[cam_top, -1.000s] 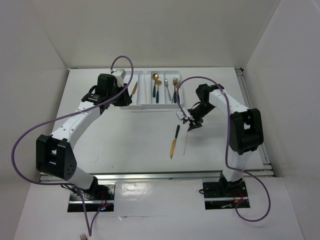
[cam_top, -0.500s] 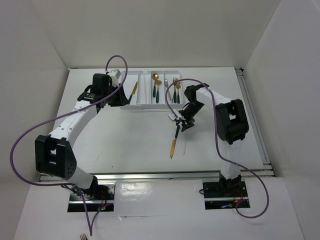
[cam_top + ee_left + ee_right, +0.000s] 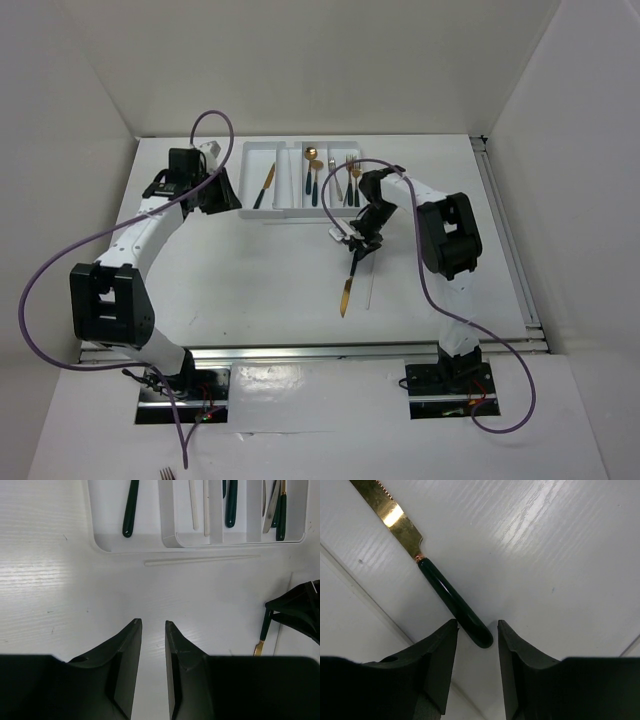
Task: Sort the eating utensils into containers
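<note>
White tray [image 3: 250, 160] at the far middle of the table [image 3: 250, 270], four long compartments side by side; leftmost holds a gold knife [image 3: 264, 186] with a dark teal handle, second holds pale sticks [image 3: 192, 505], third gold spoons [image 3: 312, 178] with teal handles, fourth forks [image 3: 350, 180], silver and gold. One loose stick [image 3: 200, 560] lies just beside the tray's near wall, parallel to it; a second knife [image 3: 349, 278] lies flat on the table, well apart from the tray, teal handle toward the tray, serrated gold blade toward the near edge.
</note>
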Controlling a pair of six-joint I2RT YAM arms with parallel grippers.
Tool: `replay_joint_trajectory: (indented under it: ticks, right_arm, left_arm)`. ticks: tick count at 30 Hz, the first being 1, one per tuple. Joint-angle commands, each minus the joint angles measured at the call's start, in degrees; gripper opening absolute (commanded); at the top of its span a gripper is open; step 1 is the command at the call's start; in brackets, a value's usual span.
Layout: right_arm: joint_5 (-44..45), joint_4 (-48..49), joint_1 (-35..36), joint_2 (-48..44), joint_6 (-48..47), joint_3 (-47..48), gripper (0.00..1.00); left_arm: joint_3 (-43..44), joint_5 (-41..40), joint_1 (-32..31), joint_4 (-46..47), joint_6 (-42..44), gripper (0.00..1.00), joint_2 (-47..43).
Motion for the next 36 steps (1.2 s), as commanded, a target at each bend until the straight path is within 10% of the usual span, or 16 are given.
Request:
replay_joint_trajectory:
  ticks: [1, 11, 22, 32, 36]
  right_arm:
    - [2.0, -3.1, 1.2, 1.0, -31.0, 1.5, 0.45]
    - [11.4, 3.8, 0.6, -4.5, -37.1, -13.0, 0.36]
    - [8.4, 13.7, 0.6, -12.5, -35.8, -22.1, 0.0]
    - [-16.5, 26.8, -1.0, -23.7, -11.3, -20.2, 0.0]
    - [-25.1, 46.5, -2.3, -32.2, 7.1, -27.4, 0.0]
  left_arm:
    - [2.2, 1.5, 0.9, 0.0, -1.8, 0.39, -0.2]
    - [4.1, 2.6, 3.3, -0.5, -3.5, 0.39, 2.7]
    - [4.1, 4.3, 4.5, -0.5, -4.2, 0.37, 3.2]
    - [-2.7, -1.7, 3.8, 2.1, -7.5, 0.34, -2.8]
    - [-10.6, -11.8, 1.5, 6.8, -10.0, 0.37, -11.5]
